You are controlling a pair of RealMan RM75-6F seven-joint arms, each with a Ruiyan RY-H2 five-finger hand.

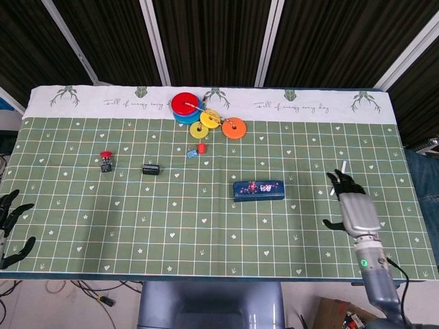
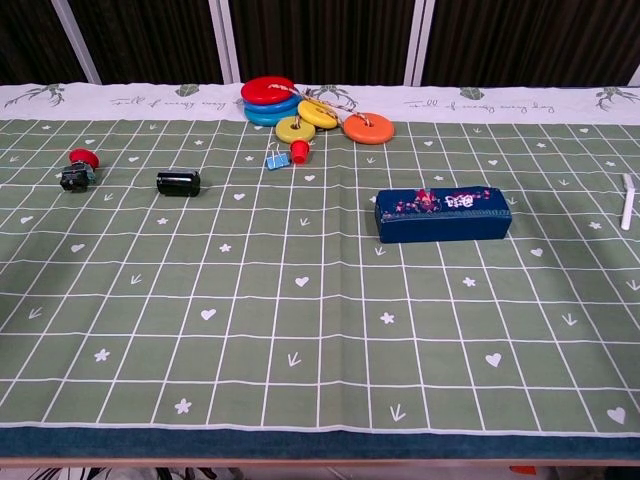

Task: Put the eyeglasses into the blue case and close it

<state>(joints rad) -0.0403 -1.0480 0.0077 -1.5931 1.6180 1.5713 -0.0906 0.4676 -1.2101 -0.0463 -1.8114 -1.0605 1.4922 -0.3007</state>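
- We find the blue case (image 1: pixel 258 190) lying closed and flat on the green checked table cloth (image 1: pixel 206 233), right of the table's middle; the chest view shows its lid down along the full length (image 2: pixel 443 214).
- Our right hand (image 1: pixel 353 209) sits well apart from the case, to its right and nearer the near edge. Its fingers (image 1: pixel 341 181) are spread and empty, touching nothing we can see.
- Our left hand (image 1: pixel 12 223) shows only at the near left border of the head view, far from the case. Its fingers are apart and hold nothing.
- Neither hand appears in the chest view.
- A white stick (image 2: pixel 627 200) lies right of the case, just beyond the right hand.
- Coloured discs (image 1: pixel 206 115) sit at the far edge; a blue clip (image 1: pixel 202 147), a black cylinder (image 1: pixel 151 168) and a red-capped button (image 1: pixel 105 160) lie left of the case.
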